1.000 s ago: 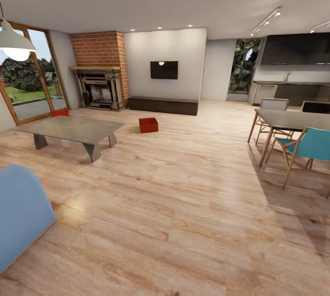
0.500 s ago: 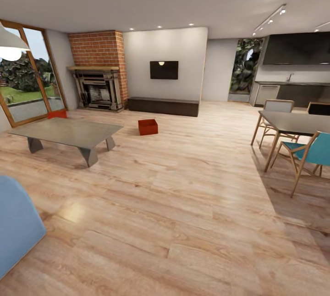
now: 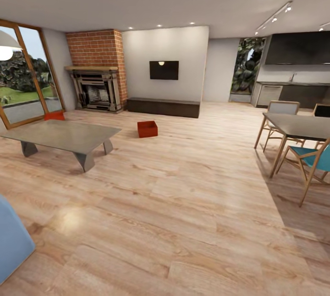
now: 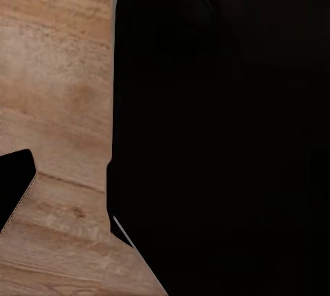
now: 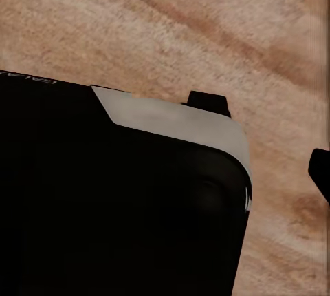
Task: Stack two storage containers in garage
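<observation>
Right at the near edge, a blue sofa [image 3: 11,241] corner sits at 8 o'clock, close by the robot. Light wood plank floor [image 3: 183,195] runs ahead, glossy, with a bright glare patch at 7 o'clock. Both wrist views look down on those same planks past a dark robot body; the right one catches dark finger tips, but I cannot tell whether either pair of jaws stands apart or together.

Middle distance: a low grey table [image 3: 64,134] at 10 o'clock, a dining table [image 3: 298,126] with a teal chair [image 3: 316,160] at 3 o'clock.

Now the prizes. One bin [image 3: 147,129] stands alone on open floor at 11 o'clock, just past the table's corner. The other bin [image 3: 54,115] peeks out behind the table, near the glass door [image 3: 25,80], partly hidden.

The risks, as I judge them: driving toward the far bin could clip the table leg or the sofa, because the lane there is tight. The open bin looks the safer first grab. An empty, lidless bin may slide on this smooth floor if nudged.

Far wall: brick fireplace [image 3: 96,71], dark bench [image 3: 163,107], TV [image 3: 163,70], kitchen at 2 o'clock. No garage yet.
</observation>
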Controlling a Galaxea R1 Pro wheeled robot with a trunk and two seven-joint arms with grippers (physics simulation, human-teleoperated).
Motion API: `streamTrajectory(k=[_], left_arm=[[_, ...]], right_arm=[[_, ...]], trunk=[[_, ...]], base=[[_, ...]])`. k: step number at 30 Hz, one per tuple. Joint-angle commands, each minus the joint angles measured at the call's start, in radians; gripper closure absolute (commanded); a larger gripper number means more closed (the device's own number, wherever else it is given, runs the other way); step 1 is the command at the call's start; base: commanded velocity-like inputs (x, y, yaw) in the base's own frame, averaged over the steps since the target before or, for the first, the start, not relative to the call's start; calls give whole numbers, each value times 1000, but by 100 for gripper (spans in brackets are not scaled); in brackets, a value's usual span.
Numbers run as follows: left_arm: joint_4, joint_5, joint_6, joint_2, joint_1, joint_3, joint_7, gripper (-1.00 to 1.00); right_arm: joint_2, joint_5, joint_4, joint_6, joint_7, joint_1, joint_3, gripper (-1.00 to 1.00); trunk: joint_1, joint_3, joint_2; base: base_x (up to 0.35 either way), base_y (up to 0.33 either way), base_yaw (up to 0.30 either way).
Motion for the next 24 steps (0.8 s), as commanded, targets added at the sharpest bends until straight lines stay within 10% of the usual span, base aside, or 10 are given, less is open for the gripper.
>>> streamTrajectory(k=[1, 24], left_arm=[[0, 8, 0, 0, 0, 0, -1, -100], [0, 8, 0, 0, 0, 0, -1, -100]], right_arm=[[1, -10, 3, -6, 3, -1, 8, -100], [1, -10, 3, -6, 3, -1, 7, -100]], trunk=[[1, -1, 0], [1, -1, 0]], base=[[322, 0, 0], [322, 0, 0]])
